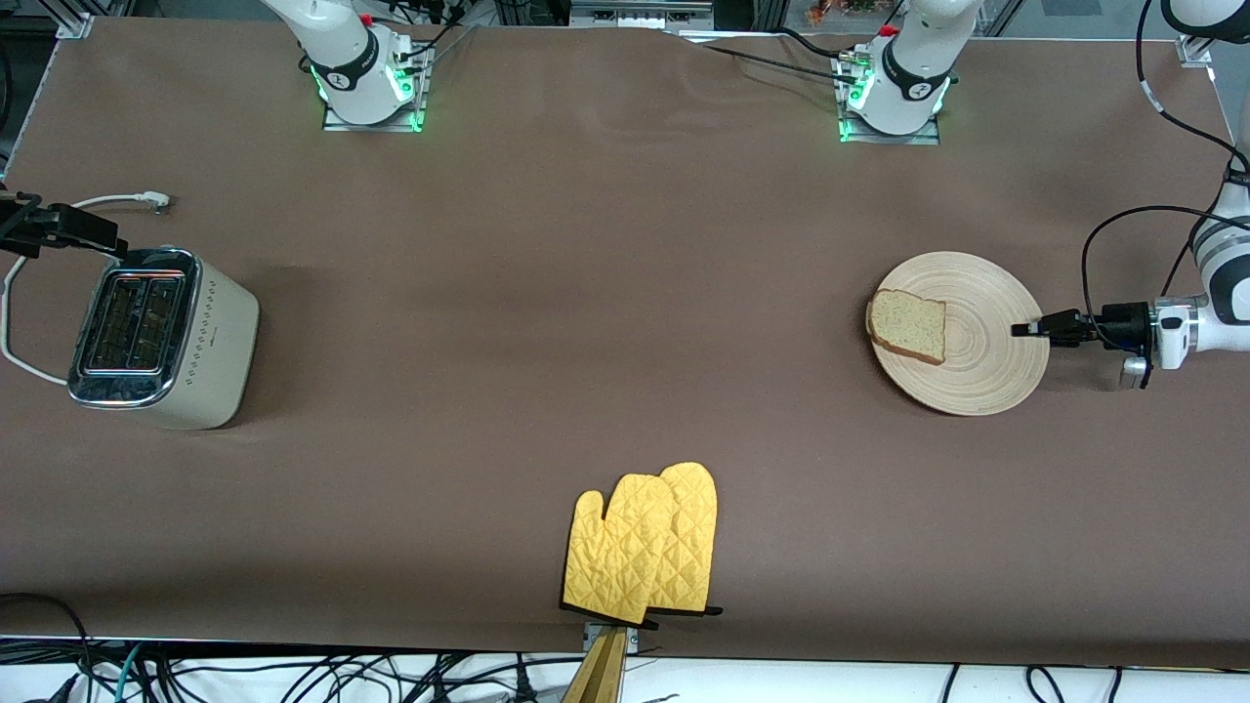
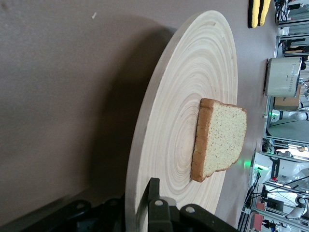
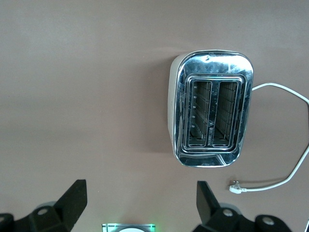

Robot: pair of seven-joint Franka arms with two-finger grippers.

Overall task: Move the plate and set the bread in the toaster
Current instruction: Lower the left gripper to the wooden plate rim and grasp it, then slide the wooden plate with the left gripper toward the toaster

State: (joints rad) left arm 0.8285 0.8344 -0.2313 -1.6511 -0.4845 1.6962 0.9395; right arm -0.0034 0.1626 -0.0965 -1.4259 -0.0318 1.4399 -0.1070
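The round pale wooden plate point(image 1: 986, 366) lies toward the left arm's end of the table. The bread point(image 1: 908, 327) lies flat on it, on the part toward the right arm's end. My left gripper point(image 1: 1025, 329) is shut on the plate's rim. In the left wrist view one finger point(image 2: 153, 188) lies over the plate point(image 2: 193, 72), near the bread point(image 2: 222, 140). The cream toaster point(image 1: 161, 337) stands at the right arm's end, both slots empty. My right gripper point(image 1: 73, 229) hangs open above the table beside the toaster point(image 3: 211, 113), its own gap point(image 3: 141, 188) empty.
Two yellow oven mitts point(image 1: 645, 552) lie at the table edge nearest the front camera, midway along. The toaster's white cord and plug point(image 1: 146, 200) lie loose on the table beside it. Both arm bases point(image 1: 371, 88) point(image 1: 894, 93) stand along the edge farthest from the camera.
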